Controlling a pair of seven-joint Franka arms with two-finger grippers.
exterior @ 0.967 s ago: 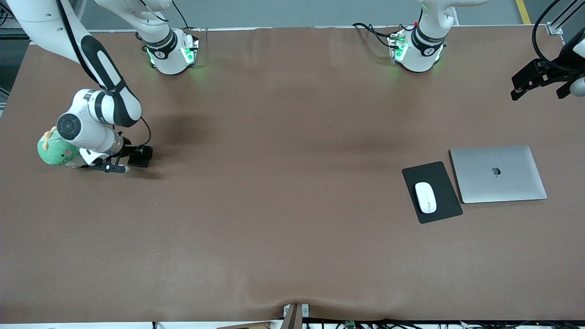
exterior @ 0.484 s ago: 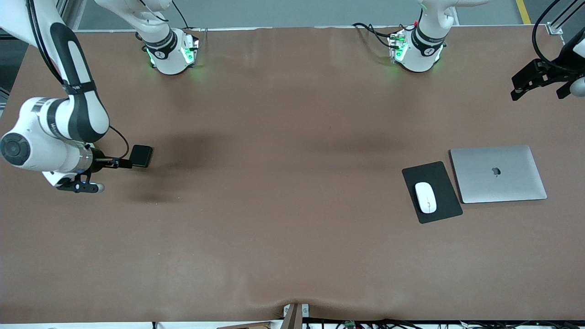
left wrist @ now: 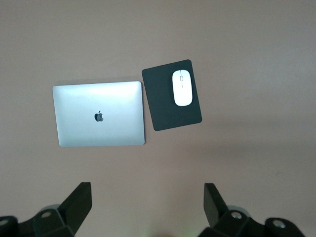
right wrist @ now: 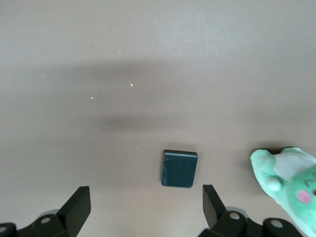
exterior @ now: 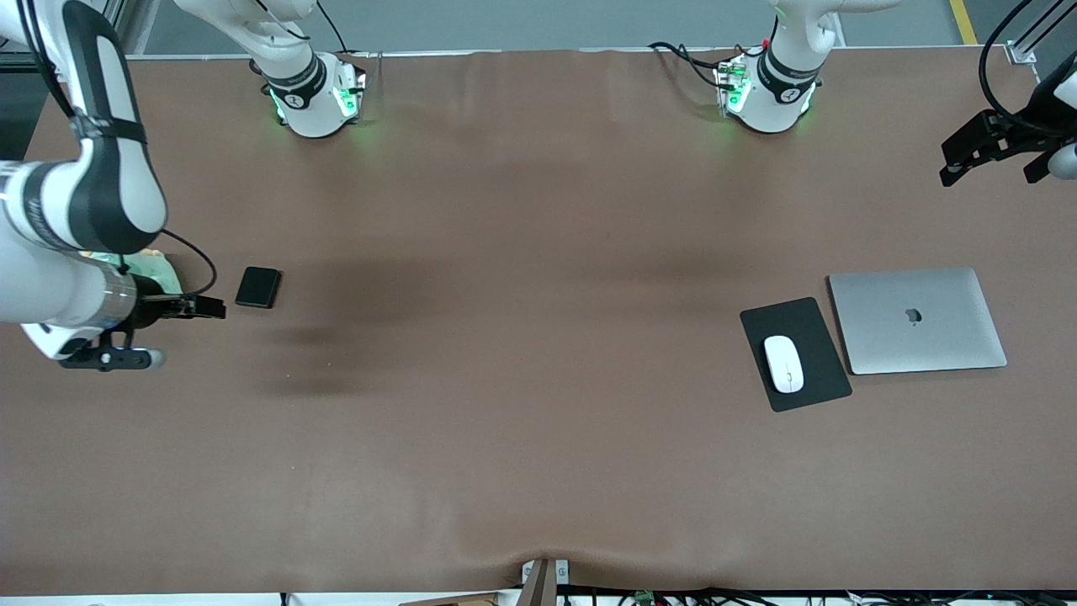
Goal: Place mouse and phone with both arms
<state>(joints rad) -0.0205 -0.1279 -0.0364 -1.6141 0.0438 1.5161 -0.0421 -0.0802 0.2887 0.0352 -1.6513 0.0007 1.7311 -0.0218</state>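
Observation:
The white mouse (exterior: 782, 364) lies on a black mouse pad (exterior: 809, 324) toward the left arm's end of the table. It also shows in the left wrist view (left wrist: 182, 88). The small black phone (exterior: 258, 287) lies flat on the table toward the right arm's end, and shows in the right wrist view (right wrist: 179, 168). My right gripper (exterior: 118, 358) is open and empty, raised above the table beside the phone (right wrist: 145, 205). My left gripper (exterior: 993, 160) is open and empty, held high over the table's end past the laptop (left wrist: 146, 202). The left arm waits.
A closed silver laptop (exterior: 917, 320) lies beside the mouse pad. A green plush toy (exterior: 156, 268) sits by the phone, mostly hidden by the right arm; it shows in the right wrist view (right wrist: 289, 173). Brown table cloth (exterior: 522, 337) covers the table.
My right gripper has risen and drawn away from the phone toward the right arm's end of the table. The phone stays on the table, now fully uncovered. The left arm has not moved.

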